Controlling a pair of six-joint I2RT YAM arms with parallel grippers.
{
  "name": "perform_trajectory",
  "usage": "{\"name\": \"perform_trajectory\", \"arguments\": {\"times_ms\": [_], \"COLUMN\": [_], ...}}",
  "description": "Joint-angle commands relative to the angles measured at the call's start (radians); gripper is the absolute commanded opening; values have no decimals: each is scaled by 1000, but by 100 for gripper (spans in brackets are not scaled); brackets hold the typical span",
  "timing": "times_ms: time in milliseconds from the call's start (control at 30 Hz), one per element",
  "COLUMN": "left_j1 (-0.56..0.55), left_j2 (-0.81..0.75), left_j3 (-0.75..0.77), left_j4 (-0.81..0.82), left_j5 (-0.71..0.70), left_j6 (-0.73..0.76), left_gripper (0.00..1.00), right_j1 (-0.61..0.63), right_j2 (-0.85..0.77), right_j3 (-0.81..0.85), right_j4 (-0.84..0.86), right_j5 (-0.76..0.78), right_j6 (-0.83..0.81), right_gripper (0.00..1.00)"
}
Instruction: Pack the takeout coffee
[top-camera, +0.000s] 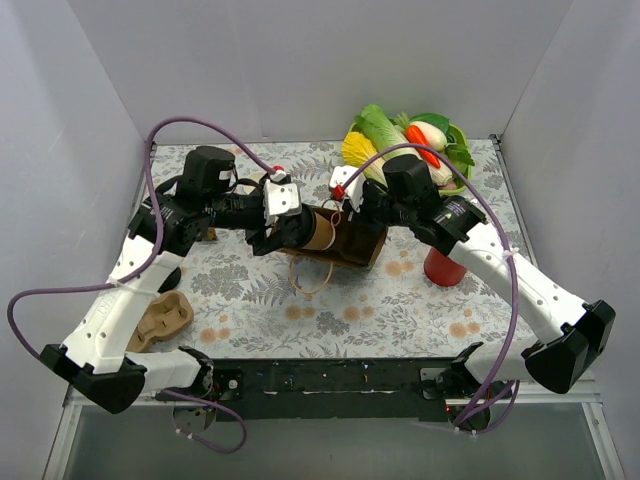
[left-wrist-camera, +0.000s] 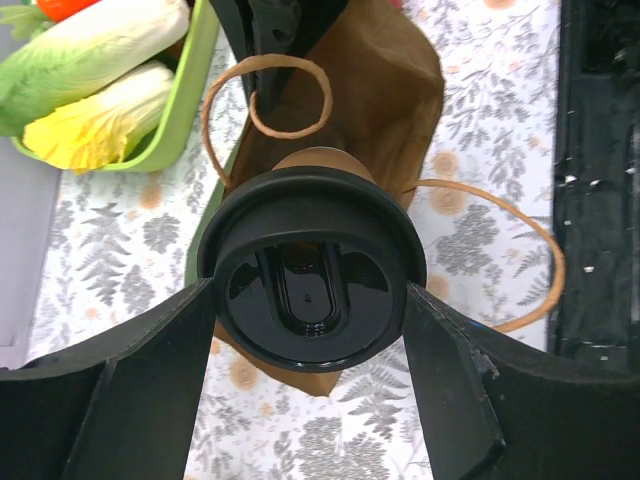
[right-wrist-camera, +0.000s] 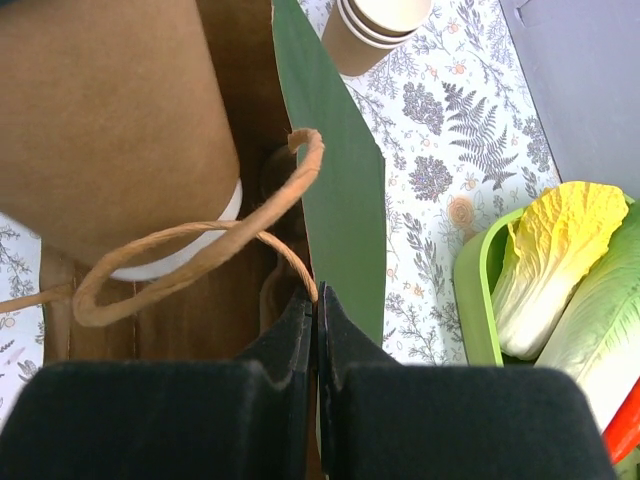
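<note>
On a fern-printed bench (top-camera: 400, 310) boxed in by plain grey walls (top-camera: 300, 60), two arms reach inward and meet at a brown paper bag (top-camera: 365, 243) standing upright at centre. The left arm bends in from the left. Its left fingers (left-wrist-camera: 150, 390) are spread to the width of the black lid and clamp the coffee (left-wrist-camera: 310, 290) from both sides, holding it sideways with its base toward the bag's mouth. Whether the base has passed the opening cannot be told. The right arm stretches in from the right, with the right fingers (right-wrist-camera: 345, 350) pressed together on the bag's edge beside a paper handle. A green bowl (left-wrist-camera: 185, 100) of vegetables sits at back right. A red cup (top-camera: 443, 268) stands beside the right forearm, a pulp carrier (top-camera: 160, 322) lies near the left arm, and a stack of cups (right-wrist-camera: 375, 30) stands beyond the bag.
</note>
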Motion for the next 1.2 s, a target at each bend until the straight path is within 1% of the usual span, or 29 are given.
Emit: {"name": "perform_trajectory", "arguments": {"times_ms": [0, 100, 133, 267, 433, 633, 767, 1000, 1167], "left_j1": [-16, -24, -28, -44, -77, -149, -192, -220, -272], "left_j2": [-30, -32, -27, -20, -40, -63, -31, 26, 42], "left_j3": [-30, -67, -70, -96, -139, -188, -176, -156, -191], "left_j4": [61, 95, 100, 109, 149, 172, 149, 123, 127], "left_j5": [-82, -108, -114, -129, -137, -169, -215, -272, -356], "left_j6": [113, 164, 210, 312, 369, 380, 376, 388, 414], "left_gripper": [0, 0, 0, 0, 0, 0, 0, 0, 0], "right_j1": [-13, -14, -16, -22, -25, -43, -45, -46, -45], "right_j2": [8, 14, 16, 19, 34, 40, 42, 26, 11], "right_j3": [53, 60, 60, 73, 95, 92, 92, 89, 84], "right_j4": [-23, -24, -27, -30, -35, -21, -18, -24, -17], "right_j5": [-47, -87, -94, -131, -128, -124, -142, -173, -150], "right_j6": [28, 34, 38, 55, 69, 98, 106, 126, 161], "right_gripper": [1, 1, 1, 1, 1, 1, 1, 1, 1]}}
